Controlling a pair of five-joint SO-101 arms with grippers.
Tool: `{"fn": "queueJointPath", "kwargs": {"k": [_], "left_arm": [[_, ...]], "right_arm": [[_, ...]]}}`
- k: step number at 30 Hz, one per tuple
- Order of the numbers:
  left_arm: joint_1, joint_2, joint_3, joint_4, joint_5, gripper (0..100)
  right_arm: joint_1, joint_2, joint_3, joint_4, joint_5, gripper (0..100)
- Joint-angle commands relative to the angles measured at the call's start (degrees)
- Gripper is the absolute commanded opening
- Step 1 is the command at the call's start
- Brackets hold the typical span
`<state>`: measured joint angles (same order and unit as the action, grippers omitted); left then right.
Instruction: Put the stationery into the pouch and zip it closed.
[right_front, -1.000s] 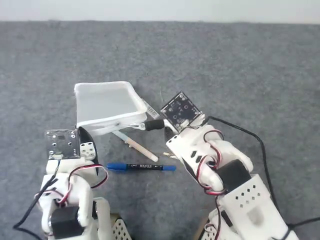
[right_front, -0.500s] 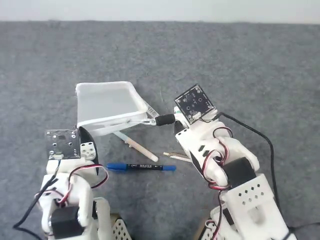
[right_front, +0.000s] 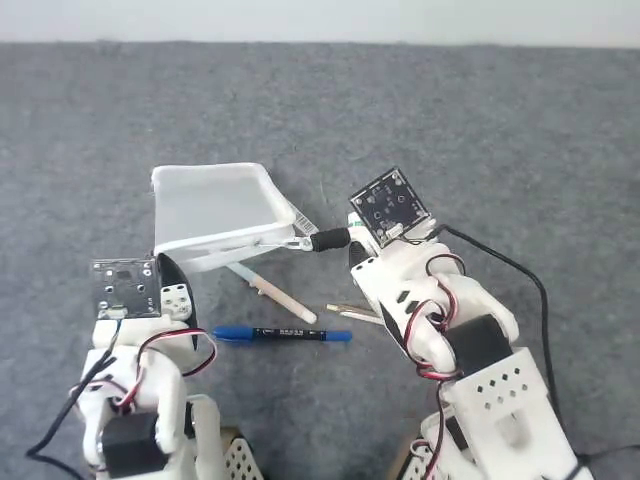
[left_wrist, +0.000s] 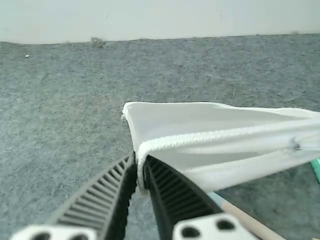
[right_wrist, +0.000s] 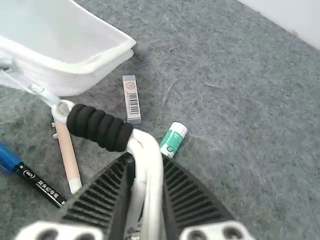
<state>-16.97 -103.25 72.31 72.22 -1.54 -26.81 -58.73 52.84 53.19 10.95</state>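
Note:
The white pouch (right_front: 213, 208) is held up over the grey felt with its zipper edge facing the arms. My left gripper (right_front: 170, 268) is shut on the pouch's near left corner (left_wrist: 140, 169). My right gripper (right_wrist: 145, 167) is shut on the white loop of the zipper pull (right_wrist: 99, 127), whose black ribbed grip (right_front: 329, 240) sticks out at the pouch's right end. A blue pen (right_front: 284, 334) and a beige pen (right_front: 275, 291) lie on the felt between the arms. A small barcoded stick (right_wrist: 131, 98) and a green-and-white item (right_wrist: 173, 139) rest beside the pouch.
A thin beige sliver (right_front: 352, 312) lies just right of the pens, close to the right gripper. Open grey felt (right_front: 480, 130) stretches to the back and right. A pale wall (left_wrist: 160, 17) borders the far edge.
The right gripper moved right and slightly back with the zipper pull during the first half second, then held still. The left arm and the pens stayed put.

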Motion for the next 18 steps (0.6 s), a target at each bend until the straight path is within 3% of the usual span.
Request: {"fn": "queueJointPath", "kwargs": {"k": [1, 10, 18], "left_arm": [[-1.32, -1.05, -0.4, -1.14, 1.05, 1], [-3.69, -1.05, -0.31, -1.41, 2.73, 1], [-3.6, -1.05, -0.22, -1.49, 2.81, 1]], "right_arm": [[5.41, -2.07, -1.85, 0.13, -2.81, 0.7], [6.37, -2.07, -2.37, 0.22, -2.99, 0.7], [2.42, -2.95, -2.37, 2.24, -2.73, 0.7]]}}
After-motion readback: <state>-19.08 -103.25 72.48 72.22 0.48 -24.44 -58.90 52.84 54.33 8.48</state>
